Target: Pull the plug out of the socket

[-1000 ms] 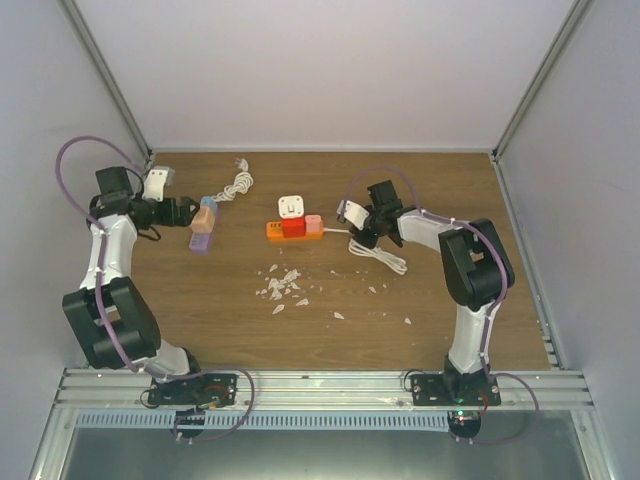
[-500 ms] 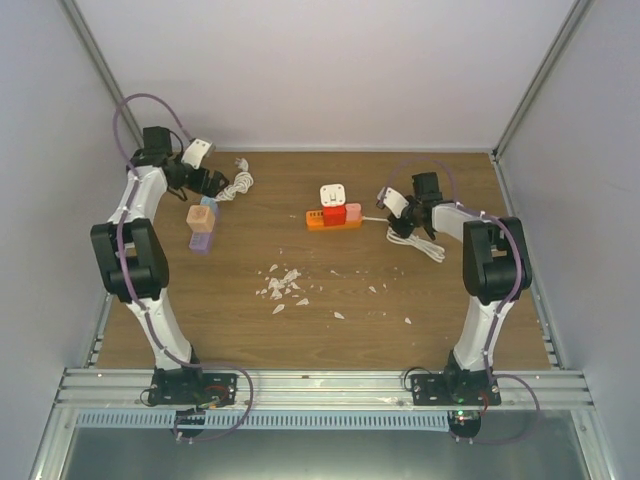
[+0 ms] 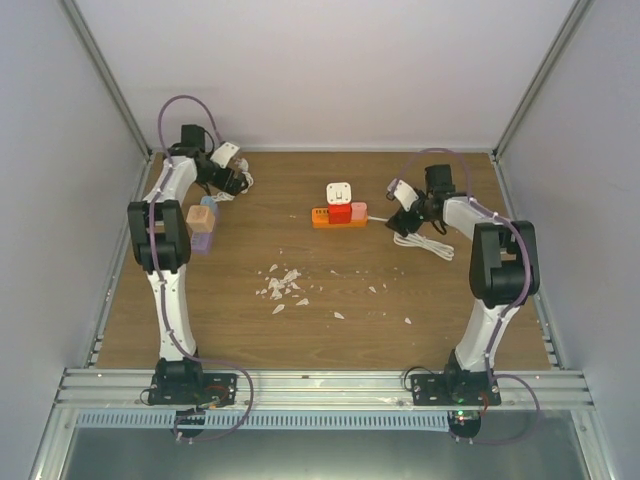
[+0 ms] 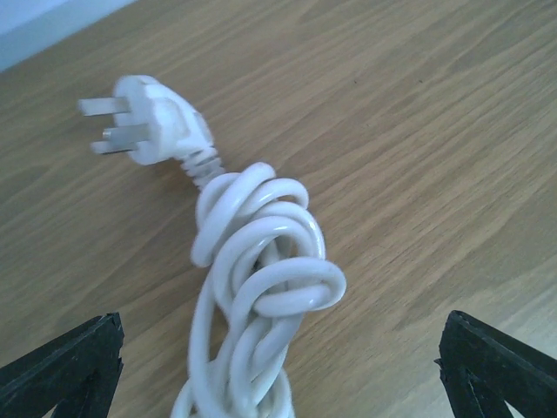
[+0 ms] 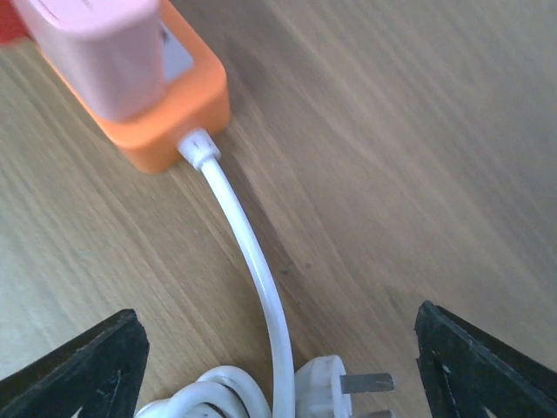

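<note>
Arms numbered two, both stretched toward the far half of the wooden worktop (image 3: 450, 320). The left arm (image 3: 165, 250) rose steeply from its base and bent into the far-left corner, its claw (image 3: 237, 181) hanging wide open over a knotted white cable (image 4: 261, 279) whose pronged head (image 4: 157, 131) lay flat on the wood. The right arm (image 3: 500, 265) stood upright over its base and folded leftward at the elbow. Its claw (image 3: 402, 222) was low beside the right end of the socket (image 3: 322, 218), and its fingertips (image 5: 87, 366) were spread wide with nothing gripped. Power strips numbered one. The orange socket lay near the middle of the far half, and a purple block (image 3: 201, 241) lay by the left arm. The orange one carried one red block (image 3: 341, 212) and one pink block (image 5: 96, 52) side by side. The single white plug (image 3: 340, 191) showed just beyond the red block, touching it in the overhead view. Whether the plug sat in the strip or behind it could not be told. A second white cable (image 5: 252, 261) ran from the socket's right end into a loose coil under the right claw. One tan cube (image 3: 198, 214) and one light-blue cube (image 3: 210, 204) stood at the purple block's far end. Pale scraps (image 3: 282, 284) were scattered mid-worktop.
</note>
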Controlling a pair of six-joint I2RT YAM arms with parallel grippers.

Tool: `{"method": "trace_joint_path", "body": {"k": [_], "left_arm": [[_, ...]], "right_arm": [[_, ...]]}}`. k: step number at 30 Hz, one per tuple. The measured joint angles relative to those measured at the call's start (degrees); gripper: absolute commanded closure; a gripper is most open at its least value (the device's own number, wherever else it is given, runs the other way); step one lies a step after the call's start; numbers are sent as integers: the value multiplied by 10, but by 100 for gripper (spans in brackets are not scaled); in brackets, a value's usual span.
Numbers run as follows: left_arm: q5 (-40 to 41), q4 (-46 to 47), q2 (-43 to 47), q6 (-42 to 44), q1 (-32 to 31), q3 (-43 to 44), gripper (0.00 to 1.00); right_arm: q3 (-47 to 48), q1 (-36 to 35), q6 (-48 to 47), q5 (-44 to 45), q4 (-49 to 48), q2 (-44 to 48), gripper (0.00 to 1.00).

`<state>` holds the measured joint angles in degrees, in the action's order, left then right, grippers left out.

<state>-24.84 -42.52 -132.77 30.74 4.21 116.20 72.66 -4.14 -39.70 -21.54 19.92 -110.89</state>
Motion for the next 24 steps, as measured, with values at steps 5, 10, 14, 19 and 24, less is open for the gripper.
{"method": "trace_joint_path", "body": {"k": [5, 10, 14, 19, 24], "left_arm": [[23, -6, -31, 5, -23, 21, 1], [56, -4, -52, 10, -35, 29, 9], [80, -5, -60, 16, -42, 29, 19], [102, -4, -63, 21, -50, 29, 37], [123, 26, -53, 35, -57, 0, 58]], "right_arm": [[21, 0, 20, -32, 26, 39, 0], [29, 0, 38, -66, 38, 98, 0], [21, 0, 51, -85, 39, 152, 0], [-25, 3, 68, -96, 31, 221, 0], [-47, 12, 76, -106, 32, 256, 0]]}}
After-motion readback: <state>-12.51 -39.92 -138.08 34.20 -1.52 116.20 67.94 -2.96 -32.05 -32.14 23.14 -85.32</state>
